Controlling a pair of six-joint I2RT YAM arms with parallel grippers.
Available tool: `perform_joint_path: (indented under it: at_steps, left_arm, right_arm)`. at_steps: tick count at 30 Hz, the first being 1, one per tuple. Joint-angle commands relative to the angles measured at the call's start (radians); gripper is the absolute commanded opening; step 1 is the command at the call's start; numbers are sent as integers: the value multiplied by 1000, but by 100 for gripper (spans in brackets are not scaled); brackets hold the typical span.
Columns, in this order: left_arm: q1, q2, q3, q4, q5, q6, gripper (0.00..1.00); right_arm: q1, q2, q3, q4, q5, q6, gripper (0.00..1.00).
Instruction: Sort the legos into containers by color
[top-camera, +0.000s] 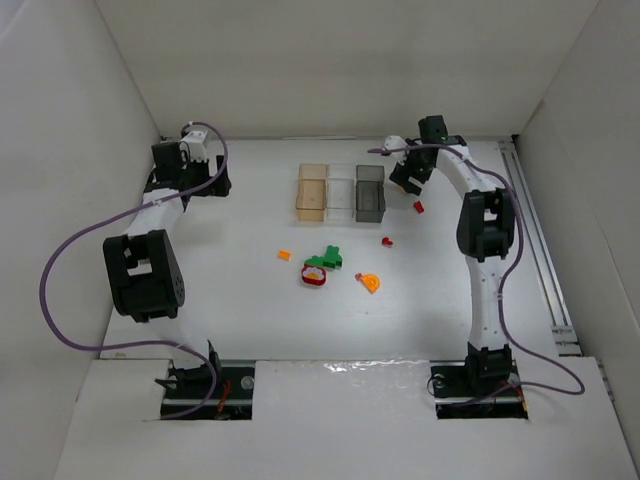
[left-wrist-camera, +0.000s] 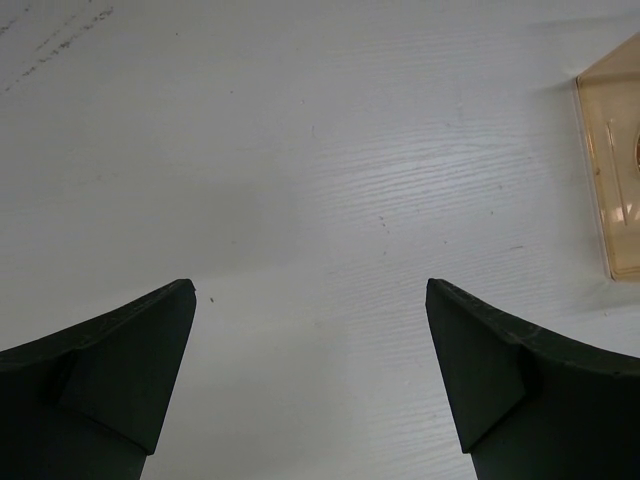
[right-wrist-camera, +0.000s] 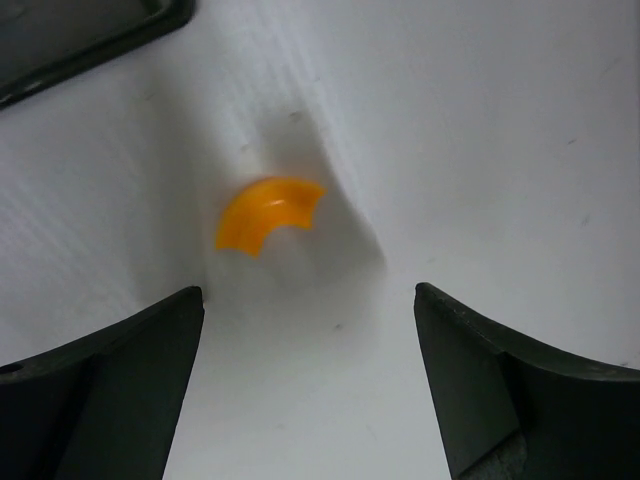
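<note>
Three containers stand in a row: amber (top-camera: 312, 190), clear (top-camera: 340, 190) and dark grey (top-camera: 370, 192). Legos lie in front of them: a small orange piece (top-camera: 284, 254), a green cluster (top-camera: 328, 257), a red ring (top-camera: 314, 275), an orange wedge (top-camera: 370, 283) and two small red pieces (top-camera: 386, 241) (top-camera: 419, 207). My right gripper (top-camera: 405, 184) (right-wrist-camera: 310, 300) hangs open just right of the dark grey container (right-wrist-camera: 90, 30), with a curved orange lego (right-wrist-camera: 268, 210) on the table ahead of its fingertips. My left gripper (top-camera: 221, 184) (left-wrist-camera: 310, 290) is open and empty, left of the amber container (left-wrist-camera: 610, 170).
White walls enclose the table on the left, back and right. A metal rail (top-camera: 540, 240) runs along the right side. Purple cables (top-camera: 70, 250) loop from both arms. The arm bases sit at the near edge.
</note>
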Motion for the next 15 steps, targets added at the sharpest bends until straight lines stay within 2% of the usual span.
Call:
perform_joint_path:
  at_steps: [1,6,9,15]
  left_arm:
    - [6,-1,47,12,23,15,100]
    - [6,-1,47,12,32,24,100]
    - [15,-1,38,21,41,24,100]
    - [15,-10,28,32,51,6,100]
  right_arm:
    - [-3,-61,-62,-133,-23,-32,91]
    - [-23,-139,-157,-204,-86,-43,86]
    - [-57,-207,-168,-204,-194,6,83]
    - [-69,-187,-52,-184,-304,320,76]
